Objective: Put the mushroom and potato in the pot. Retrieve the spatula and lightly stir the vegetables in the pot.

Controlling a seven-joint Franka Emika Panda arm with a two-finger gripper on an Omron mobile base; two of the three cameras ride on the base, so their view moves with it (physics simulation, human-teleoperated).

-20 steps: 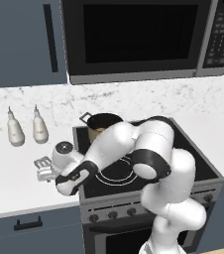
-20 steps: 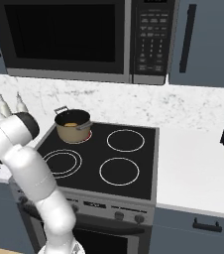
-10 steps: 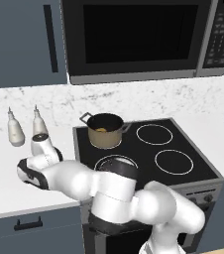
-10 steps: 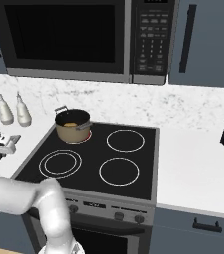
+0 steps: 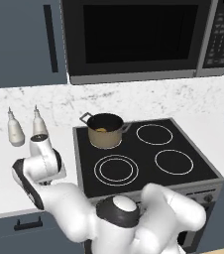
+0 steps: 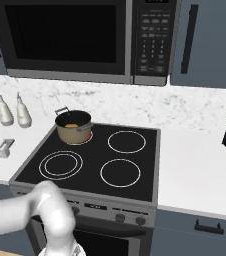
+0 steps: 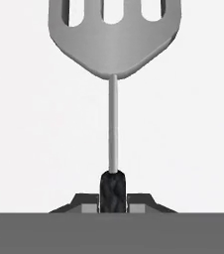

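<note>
While the spatula (image 7: 113,59) runs off the top of the hand view, cutting its slotted silver head short, its black handle end sits pinched between the two dark fingertips (image 7: 91,202) of the gripper (image 7: 113,201), which is clamped on it. White counter (image 7: 34,139) lies bare all around the tool. From the left base view the hand is hidden behind the arm's own wrist, which reaches over the counter left of the stove (image 5: 143,158), just in front of two white bottles (image 5: 15,129). The pot (image 5: 105,130) stands on the stove's back left burner, well apart from the hand; something yellowish shows inside it, too small to tell apart. In the right base view the pot (image 6: 73,126) has open cooktop in front and to its right, and the arm is cut off at the left edge.
</note>
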